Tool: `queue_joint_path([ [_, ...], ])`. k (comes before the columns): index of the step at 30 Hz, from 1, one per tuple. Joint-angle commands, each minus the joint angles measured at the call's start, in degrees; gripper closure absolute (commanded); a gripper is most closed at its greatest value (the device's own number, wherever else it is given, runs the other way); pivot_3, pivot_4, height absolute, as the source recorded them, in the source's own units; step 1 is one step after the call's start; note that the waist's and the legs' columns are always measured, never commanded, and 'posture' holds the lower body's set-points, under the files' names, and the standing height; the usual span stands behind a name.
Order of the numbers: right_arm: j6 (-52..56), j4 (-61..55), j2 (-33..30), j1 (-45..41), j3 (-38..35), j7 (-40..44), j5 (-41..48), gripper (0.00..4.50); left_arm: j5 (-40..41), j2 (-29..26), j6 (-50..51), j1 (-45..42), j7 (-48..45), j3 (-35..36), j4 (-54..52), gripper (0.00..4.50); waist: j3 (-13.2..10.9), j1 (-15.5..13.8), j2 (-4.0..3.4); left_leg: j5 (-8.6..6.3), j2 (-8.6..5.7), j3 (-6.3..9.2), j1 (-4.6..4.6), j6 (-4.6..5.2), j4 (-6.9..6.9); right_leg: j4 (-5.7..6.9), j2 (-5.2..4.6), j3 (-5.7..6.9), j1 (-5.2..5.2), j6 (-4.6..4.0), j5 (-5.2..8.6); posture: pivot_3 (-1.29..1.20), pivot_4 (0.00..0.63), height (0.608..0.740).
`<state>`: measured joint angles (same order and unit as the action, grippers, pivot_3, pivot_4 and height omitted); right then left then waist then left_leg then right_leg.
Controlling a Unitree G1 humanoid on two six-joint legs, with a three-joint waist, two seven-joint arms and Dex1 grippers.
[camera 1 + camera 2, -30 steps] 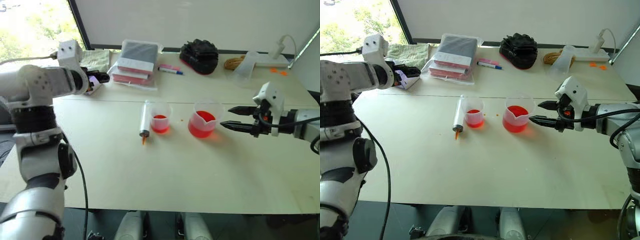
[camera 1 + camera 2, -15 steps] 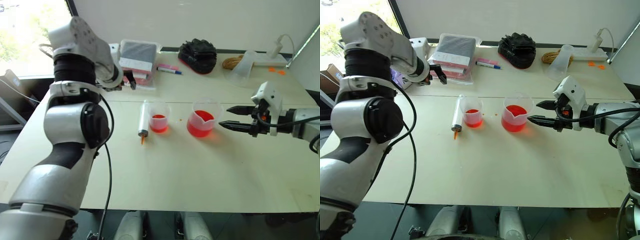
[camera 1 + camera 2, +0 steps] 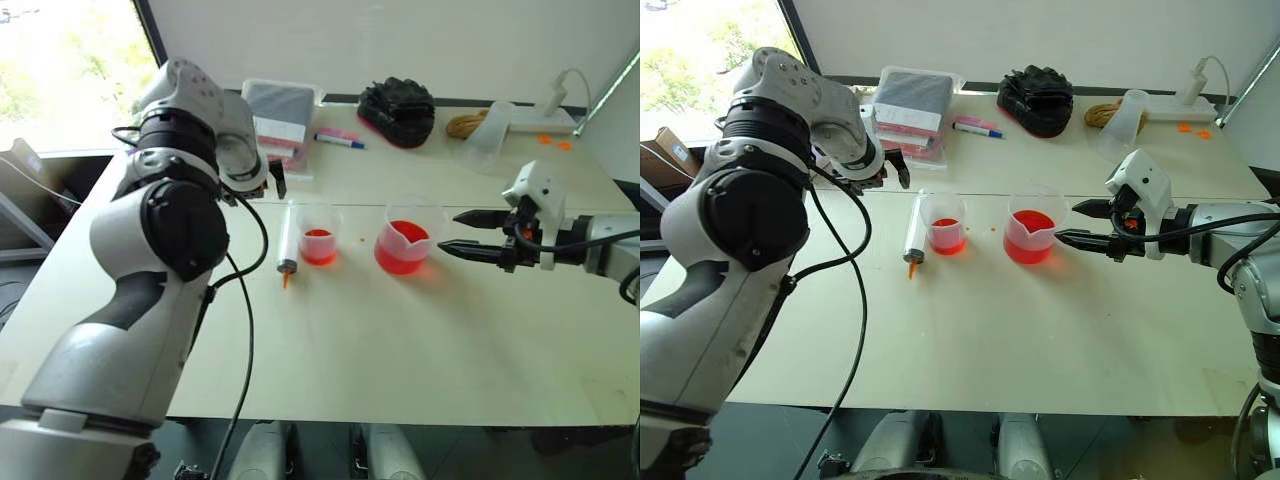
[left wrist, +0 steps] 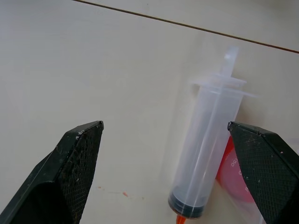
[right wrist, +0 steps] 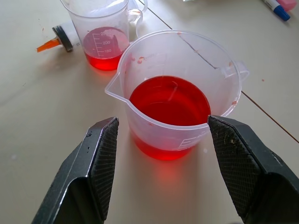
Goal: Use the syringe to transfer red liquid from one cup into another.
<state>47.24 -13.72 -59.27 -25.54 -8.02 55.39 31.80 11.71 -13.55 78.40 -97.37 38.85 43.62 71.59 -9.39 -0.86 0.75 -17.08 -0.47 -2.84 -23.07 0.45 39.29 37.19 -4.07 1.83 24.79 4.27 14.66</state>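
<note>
The syringe (image 3: 288, 240) lies flat on the table, orange tip toward me, right beside the smaller cup (image 3: 319, 235). That cup holds a little red liquid (image 5: 103, 39). The larger spouted cup (image 3: 405, 240) to its right is over half full of red liquid (image 5: 169, 100). My left gripper (image 3: 898, 170) hangs open, pointing down, just behind and left of the syringe's plunger end. In the left wrist view the syringe (image 4: 208, 154) lies between the spread fingers, untouched. My right gripper (image 3: 452, 233) is open, level with the larger cup (image 5: 177, 93) and just to its right, not touching.
Along the table's back edge sit a stack of flat packages (image 3: 275, 118), a blue-capped marker (image 3: 340, 141), a black bundle (image 3: 398, 108), a coil of rope (image 3: 465, 125), a clear plastic piece (image 3: 485, 140) and a white power strip (image 3: 545, 120). A seam (image 3: 450, 205) crosses the table behind the cups.
My left arm has swung in from the far left toward the middle and tipped its gripper downward near the syringe. The right gripper, cups and syringe have not moved.
</note>
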Motion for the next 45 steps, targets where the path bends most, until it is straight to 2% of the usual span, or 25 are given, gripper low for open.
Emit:
queue_joint_path([
  [1,0.1,-2.1,-0.5,0.0,-2.4,-0.4,0.7,1.36,2.3,-0.1,-1.8,-1.7,2.5,1.0,0.8,0.01,0.0,0.0,0.00,0.00,0.00,0.00,0.00,-0.01,0.00,0.00,0.00,0.00,0.00,0.00,0.00,0.00,0.150,0.740],
  [14,0.7,-3.1,-0.2,0.8,-2.6,-1.9,1.3,1.36,5.8,1.3,-4.0,1.2,5.6,-0.3,4.0,0.01,0.0,0.1,0.00,0.07,-0.01,-0.02,0.03,-0.13,-0.03,0.02,0.00,0.01,0.00,0.01,-0.01,0.00,0.150,0.740],
  [26,1.1,-3.8,0.0,1.0,-2.7,-2.9,1.8,1.36,4.4,3.6,-4.5,4.4,-1.2,-7.2,4.0,0.01,0.0,0.1,-0.02,0.09,-0.01,-0.07,0.05,-0.15,-0.03,0.02,0.02,0.01,-0.01,0.01,-0.01,0.00,0.150,0.740],
  [35,1.5,-4.3,-0.3,1.4,-3.2,-3.3,2.3,1.36,3.5,2.1,-6.2,6.1,-6.5,-10.9,4.0,0.01,0.0,0.2,-0.02,0.11,0.00,-0.11,0.16,-0.18,-0.04,0.07,0.07,-0.01,-0.03,0.01,-0.01,0.00,0.150,0.740],
  [45,1.3,-4.1,-0.6,1.1,-3.1,-3.1,2.2,1.36,2.7,-0.7,-6.2,8.3,-6.1,-12.2,4.6,0.01,0.0,0.3,-0.01,0.12,0.03,-0.15,0.50,-0.19,-0.11,0.09,0.09,-0.05,-0.28,0.01,-0.01,0.00,0.150,0.740],
])
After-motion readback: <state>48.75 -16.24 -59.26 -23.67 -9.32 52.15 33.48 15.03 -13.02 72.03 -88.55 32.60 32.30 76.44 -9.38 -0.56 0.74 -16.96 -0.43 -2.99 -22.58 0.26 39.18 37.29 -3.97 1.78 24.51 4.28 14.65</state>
